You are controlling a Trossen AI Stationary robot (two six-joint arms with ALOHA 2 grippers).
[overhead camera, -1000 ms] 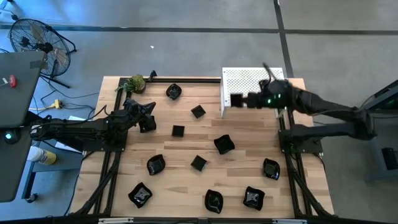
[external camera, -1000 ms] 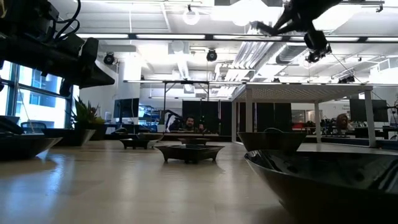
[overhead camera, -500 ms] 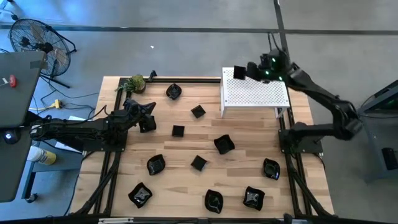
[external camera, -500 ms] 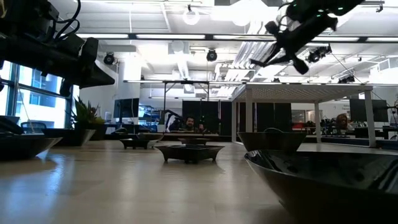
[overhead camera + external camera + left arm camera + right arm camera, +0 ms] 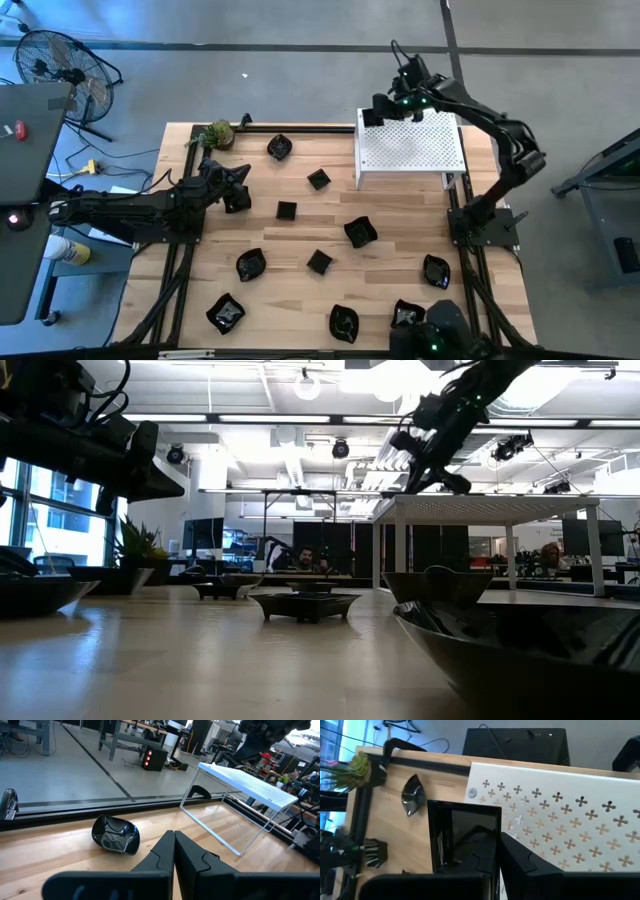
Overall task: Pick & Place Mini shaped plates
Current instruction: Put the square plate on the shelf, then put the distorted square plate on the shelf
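A big wooden table (image 5: pixel 300 300) holds many small shiny black plates. On its far right part stands a white rack (image 5: pixel 415 150) with little holes in its flat top and thin white legs.

The right arm (image 5: pixel 500 140) bends over the far edge of the white rack. The right gripper (image 5: pixel 372 112) is above the rack's far left corner. Its fingers are pinched tight on a square black plate (image 5: pixel 462 837), and the plate is up in the air, over that corner of the rack.

The left arm (image 5: pixel 120 210) is held up over the left side of the table. The left gripper (image 5: pixel 174 851) has its fingers pressed together with nothing in them. It hangs near a small black plate (image 5: pixel 237 200).

The other plates are spread over the table. A wavy plate (image 5: pixel 279 148) sits at the far side, near the table's far edge. A small square plate (image 5: pixel 319 179) and another one (image 5: pixel 286 210) sit a bit nearer. Near the middle are a folded-looking plate (image 5: pixel 360 232), a round one (image 5: pixel 250 264) and a small square one (image 5: pixel 319 262). Along the near edge are three wavy plates (image 5: pixel 225 313), (image 5: pixel 343 322), (image 5: pixel 406 316), and one more (image 5: pixel 435 271) is at the right.

A green leafy ball (image 5: pixel 217 133) rests at the far left corner of the table.
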